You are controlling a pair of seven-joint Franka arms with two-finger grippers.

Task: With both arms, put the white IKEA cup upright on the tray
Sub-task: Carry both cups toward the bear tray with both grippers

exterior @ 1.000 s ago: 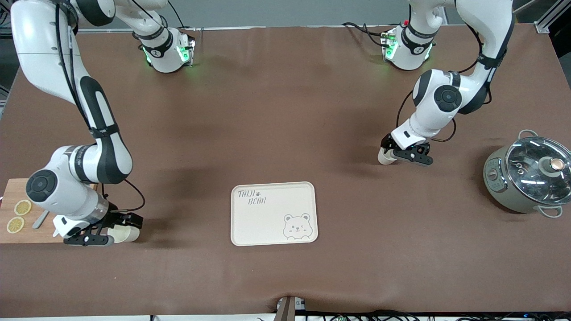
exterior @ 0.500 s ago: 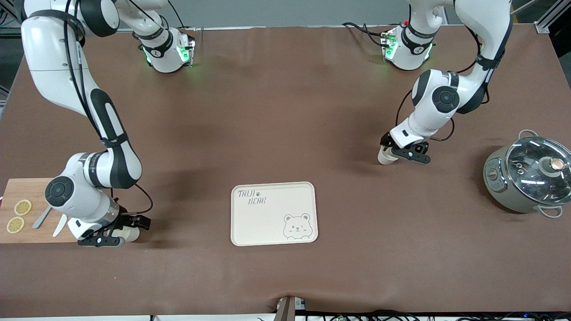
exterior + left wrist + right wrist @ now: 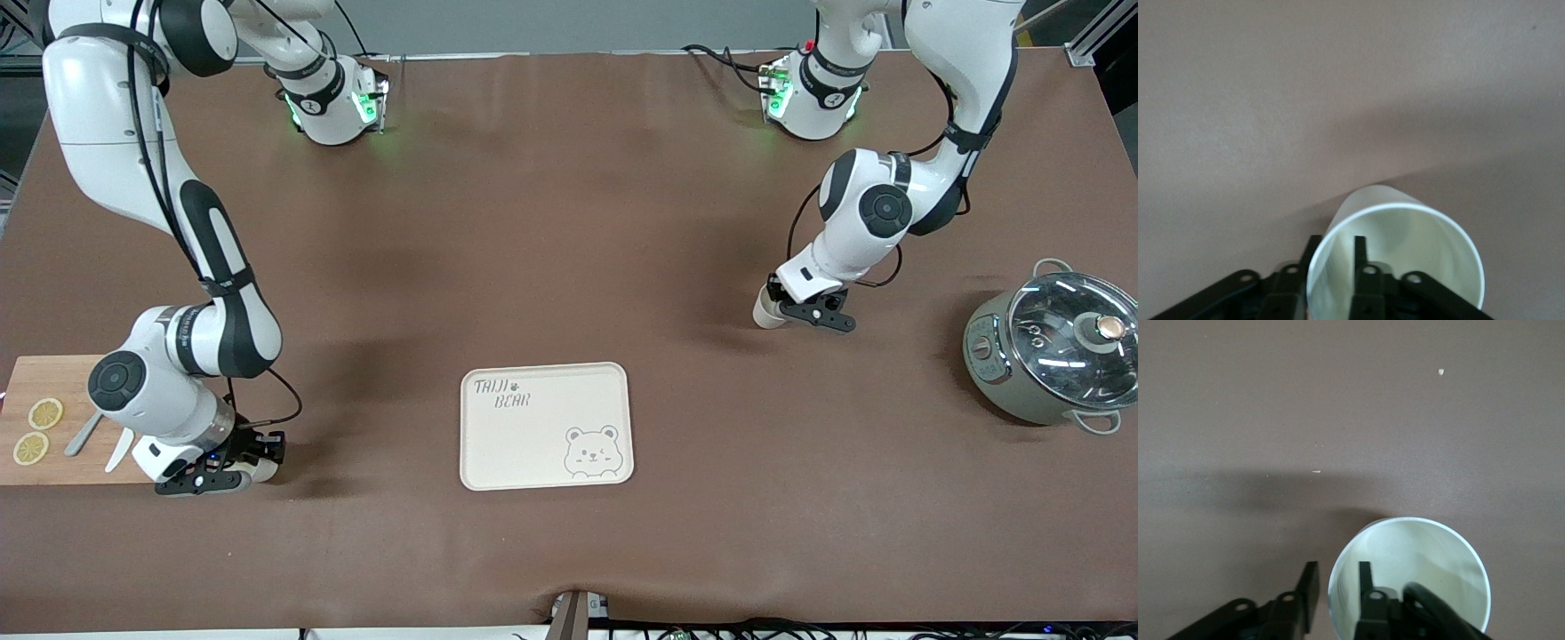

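The cream tray (image 3: 516,444) with the bear drawing lies nearest the front camera, midway between the arms, with nothing on it. My left gripper (image 3: 784,311) is closing on the wall of a white cup (image 3: 765,311), which stands upright on the table toward the left arm's end. In the left wrist view (image 3: 1336,243) one finger is inside the cup (image 3: 1405,233) and one outside. My right gripper (image 3: 238,464) is closing on a second white cup (image 3: 260,467) beside the cutting board. In the right wrist view (image 3: 1338,568) that cup (image 3: 1425,553) shows its round mouth.
A wooden cutting board (image 3: 53,467) with two lemon slices (image 3: 43,414) and two utensils lies at the right arm's end of the table. A grey pot with a glass lid (image 3: 1053,347) stands at the left arm's end. Brown mat lies between the cups and the tray.
My right arm has come down a little beside the cutting board, and its cup has stayed as it was. My left gripper has barely moved.
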